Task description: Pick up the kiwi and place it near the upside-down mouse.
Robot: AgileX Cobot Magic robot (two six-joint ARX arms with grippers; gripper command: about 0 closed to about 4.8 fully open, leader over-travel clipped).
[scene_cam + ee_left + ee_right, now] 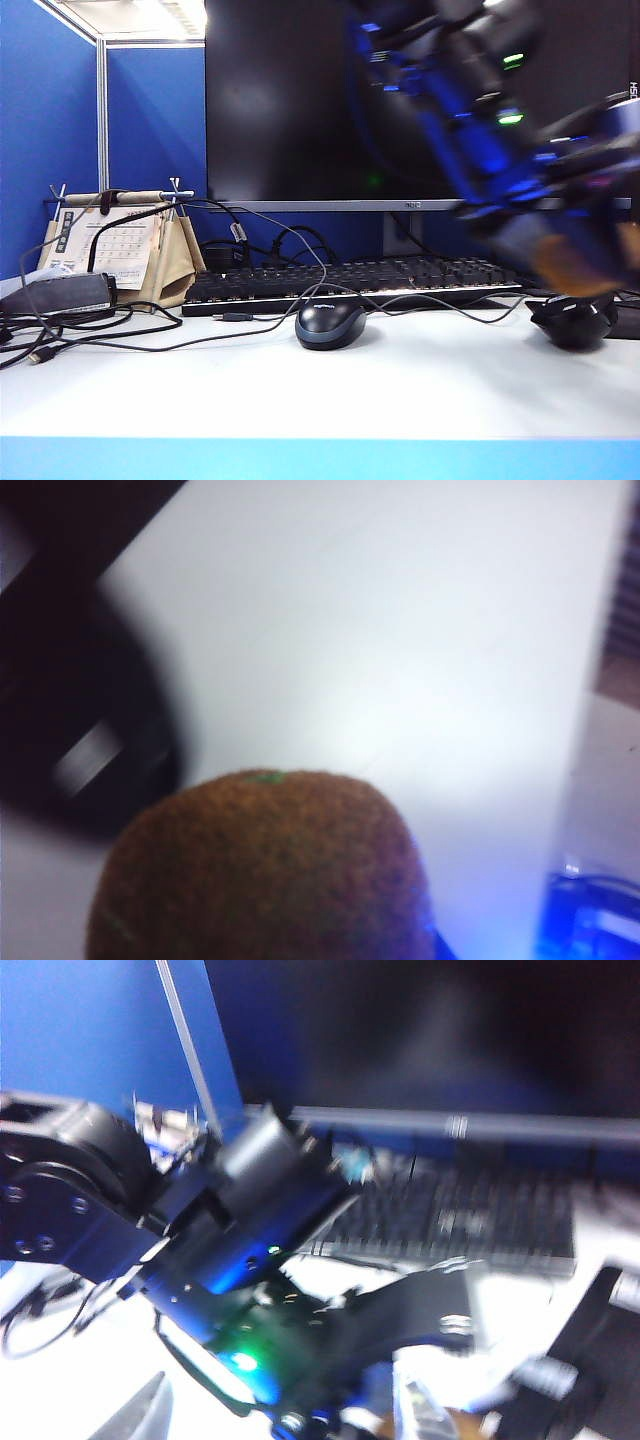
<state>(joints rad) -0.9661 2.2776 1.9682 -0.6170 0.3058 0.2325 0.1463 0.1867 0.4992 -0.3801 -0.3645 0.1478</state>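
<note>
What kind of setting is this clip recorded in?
Most likely an office cubicle desk: a large monitor over a black keyboard, blue partition walls, and a desk calendar among loose cables.

A fuzzy brown kiwi [260,870] is held aloft, at twelve o'clock of the glossy black upside-down mouse [572,320] on the white table.

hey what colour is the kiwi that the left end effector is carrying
Brownish gold and fuzzy. The kiwi shows best in the left wrist view, close up.
</note>
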